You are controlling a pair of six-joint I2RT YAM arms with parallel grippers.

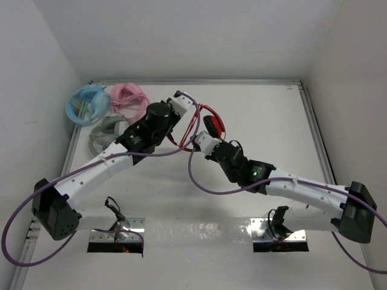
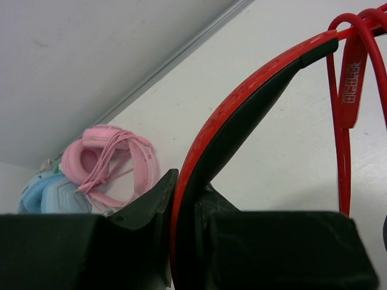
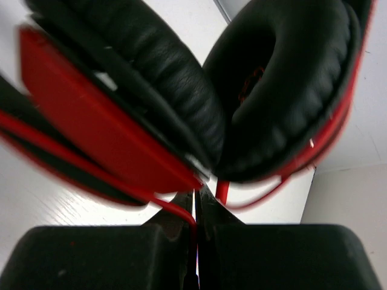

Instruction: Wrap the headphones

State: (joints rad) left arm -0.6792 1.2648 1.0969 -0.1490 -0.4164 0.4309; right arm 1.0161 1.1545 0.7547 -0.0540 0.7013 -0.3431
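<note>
Grips headphones [image 1: 210, 124] by the headband [image 2: 242, 103] with left tool [image 2: 181, 199], clamped tight on the red-and-black band, over mid tabletop [image 1: 266, 121] between both arms. Pinches thin red cable [image 3: 175, 209] in right tool [image 3: 195, 208], closed hard on it just below two black cushions [image 3: 290, 78] that meet in a V; shows more cable looped at the headband's far end in the left wrist view. Notes pink pair [image 1: 128, 99], blue pair [image 1: 87, 104] and grey pair [image 1: 104, 134] bunched at far-left corner, grey nearest the left arm, all apart from the red set.
</note>
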